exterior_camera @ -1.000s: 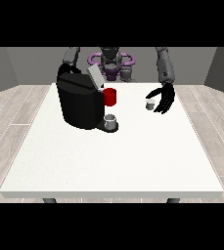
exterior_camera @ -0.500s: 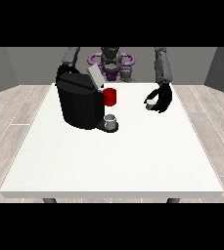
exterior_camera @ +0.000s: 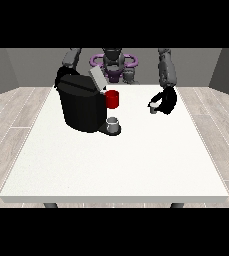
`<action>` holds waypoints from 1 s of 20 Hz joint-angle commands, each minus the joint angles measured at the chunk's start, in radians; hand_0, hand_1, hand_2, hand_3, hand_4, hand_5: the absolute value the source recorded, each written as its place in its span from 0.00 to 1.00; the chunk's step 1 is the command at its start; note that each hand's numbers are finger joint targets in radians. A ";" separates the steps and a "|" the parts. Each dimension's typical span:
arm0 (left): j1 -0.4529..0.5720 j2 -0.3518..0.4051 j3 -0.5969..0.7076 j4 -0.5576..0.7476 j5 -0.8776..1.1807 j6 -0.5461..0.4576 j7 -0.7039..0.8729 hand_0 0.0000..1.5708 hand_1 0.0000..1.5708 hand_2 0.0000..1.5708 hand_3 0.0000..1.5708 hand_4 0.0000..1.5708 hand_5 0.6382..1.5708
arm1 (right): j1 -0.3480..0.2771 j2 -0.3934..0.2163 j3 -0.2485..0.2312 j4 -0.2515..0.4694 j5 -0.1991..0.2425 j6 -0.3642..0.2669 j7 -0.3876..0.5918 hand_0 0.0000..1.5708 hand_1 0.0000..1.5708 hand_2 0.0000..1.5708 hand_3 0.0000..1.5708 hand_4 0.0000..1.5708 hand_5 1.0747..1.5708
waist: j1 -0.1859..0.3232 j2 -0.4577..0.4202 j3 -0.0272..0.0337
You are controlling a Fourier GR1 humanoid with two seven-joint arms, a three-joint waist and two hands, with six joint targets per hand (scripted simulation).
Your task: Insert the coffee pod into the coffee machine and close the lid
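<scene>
The white table (exterior_camera: 116, 160) carries everything here. Near its far left corner stands the black coffee machine (exterior_camera: 81, 102), and its grey lid (exterior_camera: 97, 79) is raised and tilted up towards the far edge. The hand at the view's left (exterior_camera: 61, 76) is behind the top of the machine, mostly hidden, so I cannot tell how its fingers lie. At the right side of the machine there is a red part (exterior_camera: 112, 99), and under it a small grey cup (exterior_camera: 113, 122) stands on the machine's base.

Close to the far right corner of the table is the hand at the view's right (exterior_camera: 166, 101). Its fingers are curled around the coffee pod (exterior_camera: 154, 106), a small grey thing that shows at the left side of the hand. The pod is well apart from the machine, and it is not clear if it touches the table.
</scene>
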 commanded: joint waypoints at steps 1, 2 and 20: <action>0.001 -0.005 -0.007 -0.005 -0.007 -0.040 -0.048 0.84 0.84 0.91 0.90 0.35 1.00 | -0.017 -0.017 -0.032 0.027 -0.012 -0.006 0.036 0.00 0.00 0.00 0.00 0.26 1.00 | 0.034 -0.038 -0.0013; -0.053 -0.011 0.008 -0.001 0.000 -0.028 -0.029 0.91 0.91 0.93 0.91 0.36 1.00 | -0.042 -0.038 -0.039 0.025 -0.027 0.031 0.010 0.00 0.00 0.00 0.00 0.25 1.00 | 0.001 0.005 -0.0013; -0.267 -0.004 0.009 -0.129 0.004 -0.247 0.066 0.81 0.81 0.85 0.82 0.35 1.00 | -0.028 -0.017 -0.024 0.124 -0.046 0.077 -0.045 0.00 0.00 0.00 0.00 0.31 1.00 | -0.038 -0.075 -0.0010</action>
